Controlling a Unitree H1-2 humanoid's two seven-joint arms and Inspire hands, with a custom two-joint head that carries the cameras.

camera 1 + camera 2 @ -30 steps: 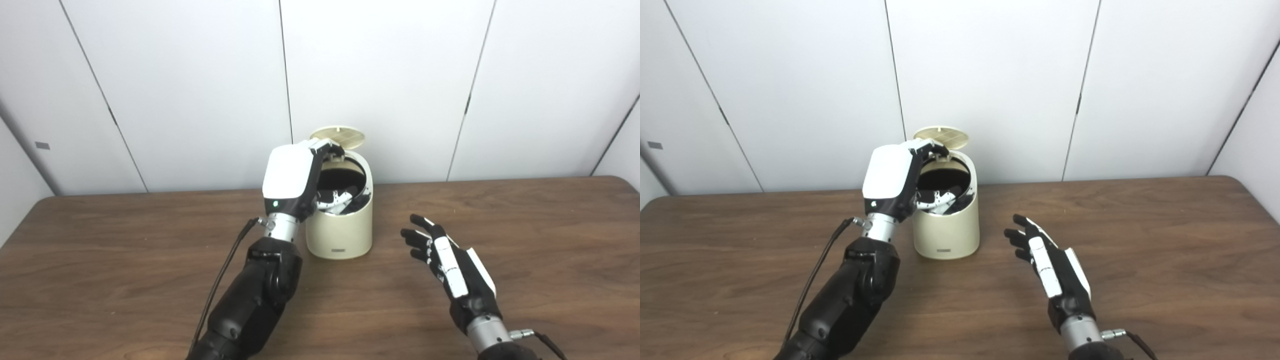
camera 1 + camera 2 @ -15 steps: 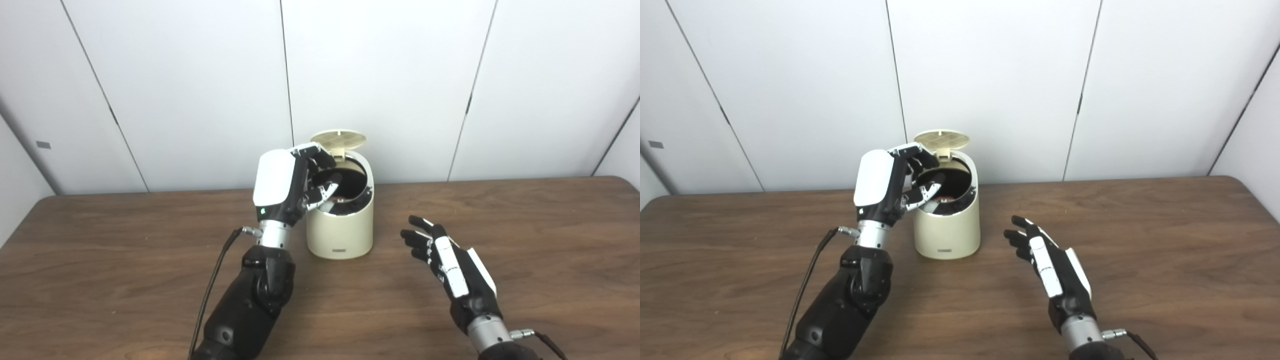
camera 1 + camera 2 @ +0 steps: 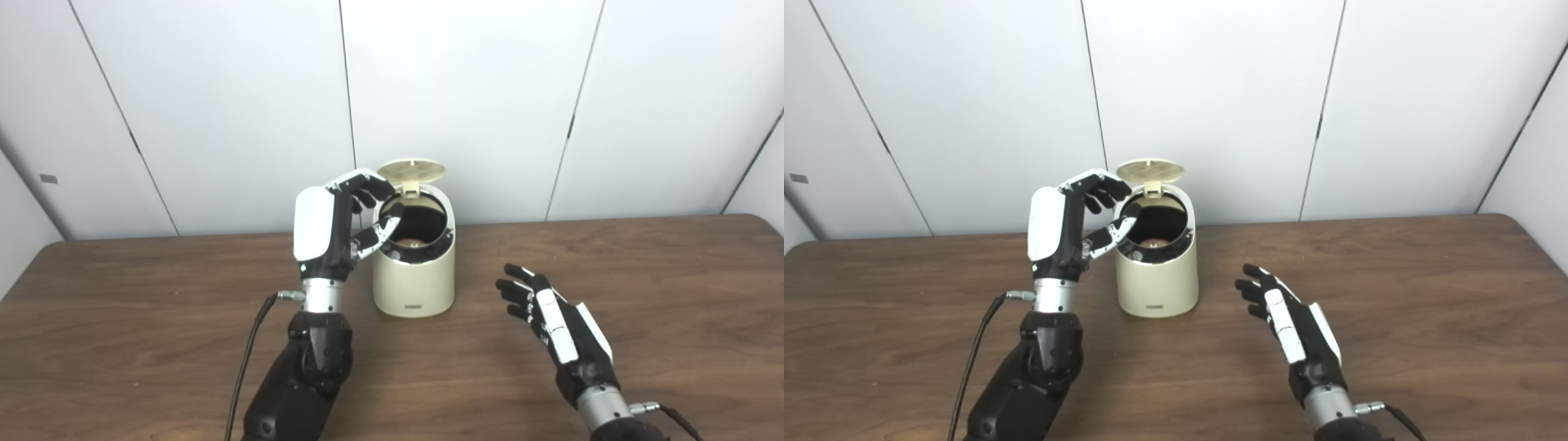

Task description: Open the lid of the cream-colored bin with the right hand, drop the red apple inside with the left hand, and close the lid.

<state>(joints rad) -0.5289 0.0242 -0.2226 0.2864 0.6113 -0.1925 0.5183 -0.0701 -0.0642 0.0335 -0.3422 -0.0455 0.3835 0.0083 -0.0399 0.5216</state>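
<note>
Pulling back comes next: lid stands raised at frame centre, apple inside bin. Right hand, spread and empty, lies lower right; left hand, empty, hovers nearer.

You are looking at a matt wood-grain table carrying a smooth, softly sheened cream plastic bin with its ribbed lid at 12 o'clock, while glossy white-and-black plastic is covering the left hand and right hand.
</note>
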